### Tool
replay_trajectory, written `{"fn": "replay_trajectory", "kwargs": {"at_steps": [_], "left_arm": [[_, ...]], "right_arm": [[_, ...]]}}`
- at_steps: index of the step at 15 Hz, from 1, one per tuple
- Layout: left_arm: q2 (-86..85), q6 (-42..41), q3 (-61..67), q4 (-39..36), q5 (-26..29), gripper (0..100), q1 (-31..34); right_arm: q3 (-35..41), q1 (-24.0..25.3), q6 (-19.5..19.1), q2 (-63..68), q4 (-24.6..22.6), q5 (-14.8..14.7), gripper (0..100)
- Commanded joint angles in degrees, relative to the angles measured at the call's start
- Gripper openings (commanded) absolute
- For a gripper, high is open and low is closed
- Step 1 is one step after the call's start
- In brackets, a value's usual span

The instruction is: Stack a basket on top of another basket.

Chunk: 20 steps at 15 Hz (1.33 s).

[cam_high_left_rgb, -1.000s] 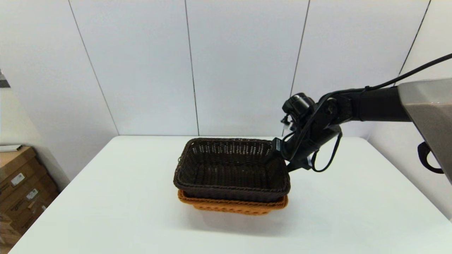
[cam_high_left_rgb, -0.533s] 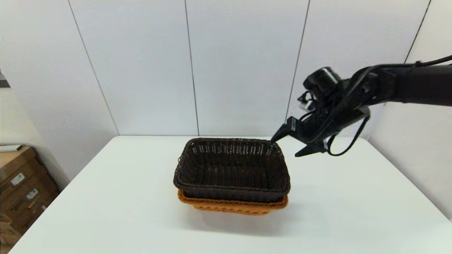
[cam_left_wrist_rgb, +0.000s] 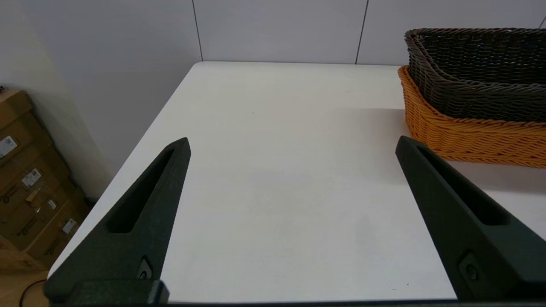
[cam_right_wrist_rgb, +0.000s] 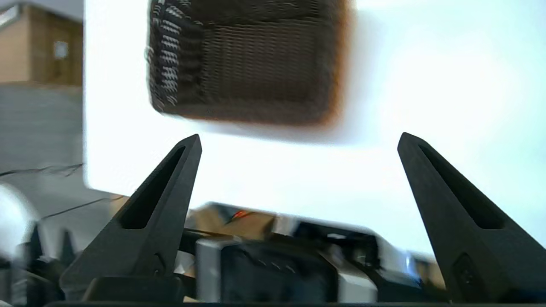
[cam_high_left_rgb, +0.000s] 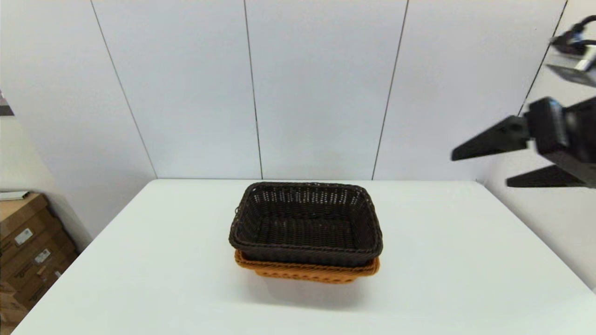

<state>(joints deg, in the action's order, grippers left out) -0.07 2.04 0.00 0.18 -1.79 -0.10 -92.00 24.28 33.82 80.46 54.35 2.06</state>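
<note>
The dark brown basket [cam_high_left_rgb: 305, 225] sits nested on top of the orange-tan basket [cam_high_left_rgb: 307, 271] in the middle of the white table [cam_high_left_rgb: 139, 260]. Only the orange basket's rim and lower wall show beneath it. My right gripper [cam_high_left_rgb: 479, 167] hangs open high above the table's far right corner, well clear of both baskets, with nothing between its fingers. The right wrist view looks down on the dark basket [cam_right_wrist_rgb: 247, 59] from above. My left gripper [cam_left_wrist_rgb: 292, 143] is open over the table's left side, with the stacked dark basket [cam_left_wrist_rgb: 477, 72] and orange basket [cam_left_wrist_rgb: 465, 132] off to its right.
Cardboard boxes [cam_high_left_rgb: 28, 242] stand on the floor left of the table. A panelled white wall [cam_high_left_rgb: 316, 83] rises right behind the table's far edge.
My right gripper has let go of the dark basket's far right rim, opened, and pulled up and away to the right. Both baskets have stayed in place.
</note>
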Motion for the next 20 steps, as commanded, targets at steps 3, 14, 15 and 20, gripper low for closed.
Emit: {"fn": "replay_trajectory", "kwargs": {"at_steps": [3, 14, 15, 20], "left_arm": [[-0.01, -0.01, 0.0, -0.01, -0.05, 100, 0.01], [-0.01, 0.07, 0.0, -0.01, -0.05, 100, 0.01], [-0.01, 0.07, 0.0, -0.01, -0.14, 100, 0.01], [-0.01, 0.07, 0.0, -0.01, -0.05, 100, 0.01]], "right_arm": [[27.05, -9.25, -1.03, -44.6, 8.06, -5.14, 100], [39.44, -24.37, -5.43, -70.0, 8.32, -3.73, 100], [39.88, -24.28, -5.43, -71.32, 8.41, -3.64, 100], [45.07, -24.2, -6.57, -78.52, 8.14, -3.64, 100]]}}
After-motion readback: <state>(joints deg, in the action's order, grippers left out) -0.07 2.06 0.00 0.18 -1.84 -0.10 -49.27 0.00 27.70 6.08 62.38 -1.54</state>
